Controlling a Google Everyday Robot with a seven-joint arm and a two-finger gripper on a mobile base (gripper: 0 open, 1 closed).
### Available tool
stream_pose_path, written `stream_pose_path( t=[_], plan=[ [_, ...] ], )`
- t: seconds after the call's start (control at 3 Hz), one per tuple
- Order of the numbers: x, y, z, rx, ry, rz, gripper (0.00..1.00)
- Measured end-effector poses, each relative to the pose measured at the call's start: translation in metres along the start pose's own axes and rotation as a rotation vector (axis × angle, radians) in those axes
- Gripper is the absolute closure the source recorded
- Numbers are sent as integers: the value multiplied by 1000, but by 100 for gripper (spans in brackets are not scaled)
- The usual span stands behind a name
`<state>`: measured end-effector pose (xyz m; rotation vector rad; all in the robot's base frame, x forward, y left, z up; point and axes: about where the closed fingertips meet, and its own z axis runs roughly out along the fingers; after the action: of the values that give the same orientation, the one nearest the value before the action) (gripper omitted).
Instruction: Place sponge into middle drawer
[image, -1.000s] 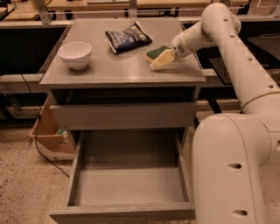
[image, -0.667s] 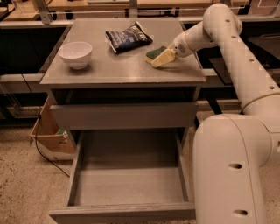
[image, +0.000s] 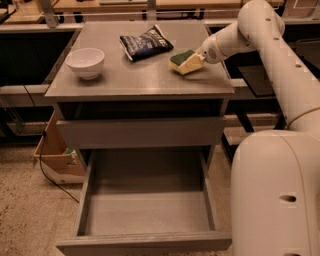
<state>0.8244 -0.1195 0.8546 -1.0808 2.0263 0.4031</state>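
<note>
The sponge (image: 183, 62), dark green on top with pale yellow foam below, is tilted and held just above the right side of the grey cabinet top (image: 135, 80). My gripper (image: 196, 59) reaches in from the right and is shut on the sponge's right end. The middle drawer (image: 145, 215) is pulled out wide below, its flat grey floor bare. It sits well below and in front of the sponge.
A white bowl (image: 85, 62) stands at the cabinet top's left. A dark blue snack bag (image: 146, 43) lies at the back, just left of the sponge. A shut drawer front (image: 140, 132) is above the open drawer. A cardboard box (image: 57, 160) stands on the floor at left. My white arm and base (image: 277, 190) fill the right.
The sponge has risen slightly off the cabinet top in my gripper and shifted a little towards the back. Nothing else has moved.
</note>
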Motion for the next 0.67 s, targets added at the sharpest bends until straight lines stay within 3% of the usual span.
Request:
stream_pose_path(
  t=[0.33,0.67],
  plan=[
    [-2,8,-31,26,-10,-25,100],
    [0,35,-69,15,-9,-60,100]
  ],
)
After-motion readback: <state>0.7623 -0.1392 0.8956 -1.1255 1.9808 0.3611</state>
